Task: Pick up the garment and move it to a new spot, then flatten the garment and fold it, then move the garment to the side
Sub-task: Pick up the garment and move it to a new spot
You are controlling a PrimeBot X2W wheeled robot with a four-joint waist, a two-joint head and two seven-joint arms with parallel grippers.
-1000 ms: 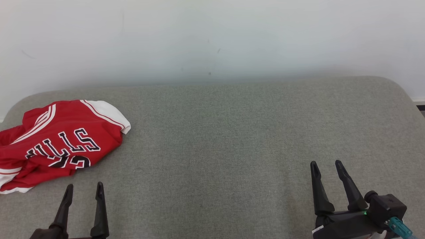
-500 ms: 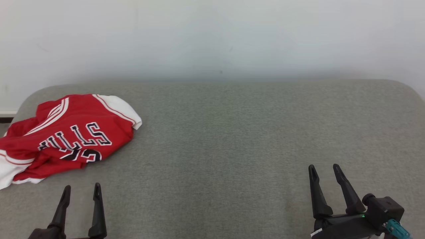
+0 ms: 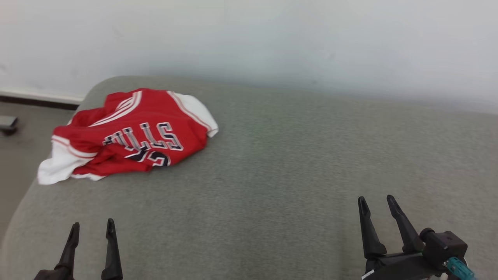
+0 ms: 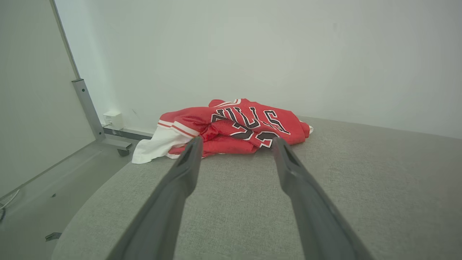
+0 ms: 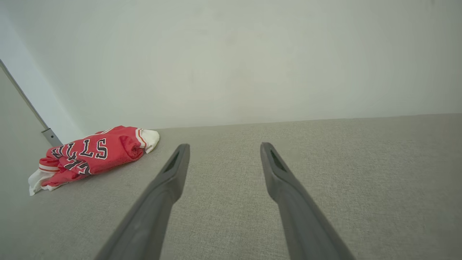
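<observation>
Shows a red garment (image 3: pixel 132 132) bunched on the far left corner of a grey cushion (image 3: pixel 272 175), close to the pale wall (image 3: pixel 249 39) and well apart from both grippers. Looks like a sports jersey: red body, white trim stripes, white cloth at both ends, black letters edged in white across the top face, part of a black number tucked into a fold beside them. Lies rumpled and partly doubled over, not flat. Runs lengthwise on a diagonal in the head view, from a white end at the cushion's left edge up to a white end farther right and nearer the wall. Reads upright from the head, with the tops of the letters toward the wall. Has the left gripper (image 3: pixel 93 223) low at the near left, fingers spread and holding nothing, aimed at the garment in the left wrist view. Shows the right gripper (image 3: pixel 376 198) likewise spread wide and empty over bare cushion at the near right.
</observation>
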